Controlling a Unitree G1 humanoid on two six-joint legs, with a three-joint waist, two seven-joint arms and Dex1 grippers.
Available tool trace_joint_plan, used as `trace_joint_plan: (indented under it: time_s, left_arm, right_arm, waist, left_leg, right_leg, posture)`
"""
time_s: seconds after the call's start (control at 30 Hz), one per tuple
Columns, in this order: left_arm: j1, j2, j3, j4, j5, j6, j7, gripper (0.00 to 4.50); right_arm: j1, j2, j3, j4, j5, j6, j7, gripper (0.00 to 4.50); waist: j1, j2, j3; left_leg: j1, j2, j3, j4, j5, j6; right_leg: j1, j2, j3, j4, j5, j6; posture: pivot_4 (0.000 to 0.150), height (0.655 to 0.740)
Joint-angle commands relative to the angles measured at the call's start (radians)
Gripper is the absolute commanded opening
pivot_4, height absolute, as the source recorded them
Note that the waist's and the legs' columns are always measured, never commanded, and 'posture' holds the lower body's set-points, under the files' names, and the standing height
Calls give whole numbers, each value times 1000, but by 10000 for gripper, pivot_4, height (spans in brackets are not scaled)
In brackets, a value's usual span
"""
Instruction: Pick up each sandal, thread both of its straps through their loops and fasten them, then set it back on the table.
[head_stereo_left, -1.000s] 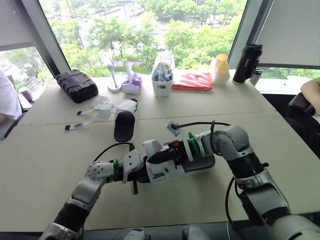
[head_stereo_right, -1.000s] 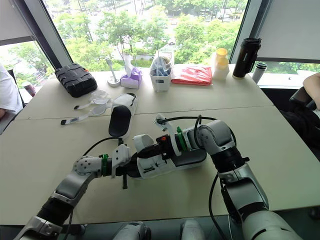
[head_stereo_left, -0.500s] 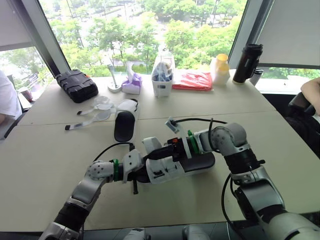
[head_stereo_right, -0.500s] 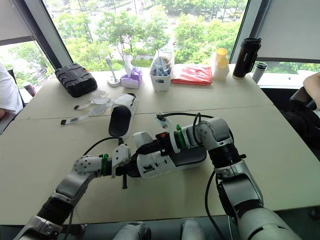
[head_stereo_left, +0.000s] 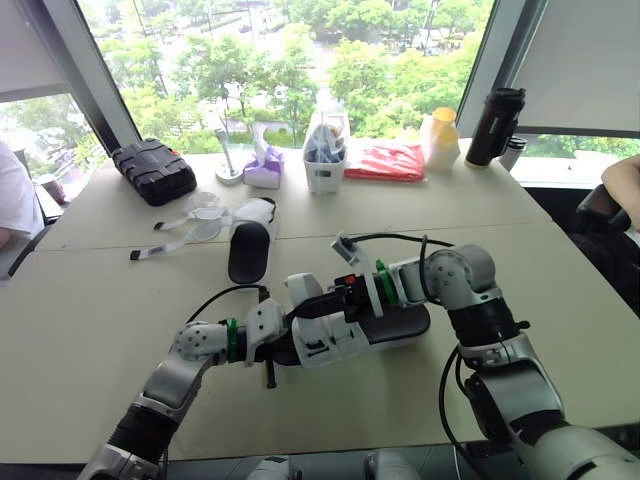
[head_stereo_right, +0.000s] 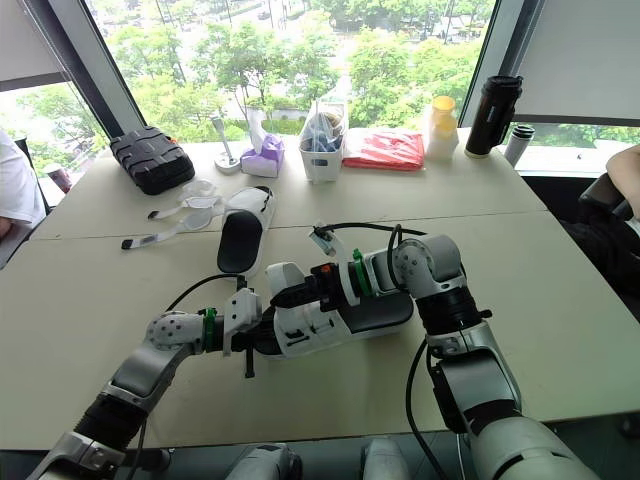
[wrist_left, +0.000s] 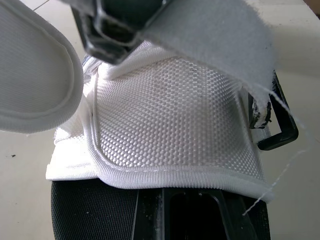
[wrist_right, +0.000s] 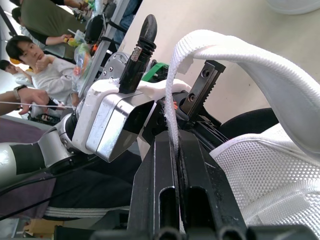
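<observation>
Beige table (head_stereo_left: 90, 330); big windows (head_stereo_left: 200, 60), trees (head_stereo_left: 370, 70) outside.

Our left arm (head_stereo_left: 185, 355) and right arm (head_stereo_left: 480, 310) are rounded silver-grey shells with darker joints. A green ring (head_stereo_left: 231, 340) bands each wrist, and a loose black cable (head_stereo_left: 395, 238) arcs over each. The right tool's (wrist_right: 174, 150) fingers (wrist_right: 162, 190) are black slotted bars.

left gripper (wrist_left: 192, 212) looks mostly hidden under the sandal (head_stereo_left: 400, 325), hold unclear.
</observation>
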Motion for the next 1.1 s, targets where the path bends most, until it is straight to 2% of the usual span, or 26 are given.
trace_joint_plan:
  time_s: [0.03,0.37,0.57,0.73,1.1]
  left_arm:
    - [45,8,-54,85,63,52,9,0]
    - [45,10,-51,85,64,53,11,0]
    - [43,11,-51,87,63,51,8,0]
    - [43,10,-53,85,62,52,8,0]
    - [47,11,-50,81,62,54,11,0]
  right_arm:
    - [13,0,9,-44,16,-8,6,141]
    - [50,-29,60,-60,-13,-52,9,141]
    - [79,-65,138,-89,-110,-238,12,141]
    - [82,-77,158,-96,-130,-299,43,141]
    - [137,-207,314,-254,-256,-519,165,141]
  waist:
    - [0,0,0]
    - [0,0,0]
    - [-1,0,0]
    - [-1,0,0]
    - [2,-1,0]
  left_leg:
    - [0,0,0,0,0,0]
    - [0,0,0,0,0,0]
    - [0,0,0,0,0,0]
    - [1,0,0,0,0,0]
    - [0,0,0,0,0,0]
  right_leg:
    - [0,0,0,0,0,0]
    - [0,0,0,0,-1,1]
    - [0,0,0,0,-1,2]
    - [1,0,0,0,-1,2]
    - [1,0,0,-1,-2,3]
  posture:
    - [1500,7400]
    - [1500,7400]
    - [1500,7400]
    - [1500,7400]
    - [1500,7400]
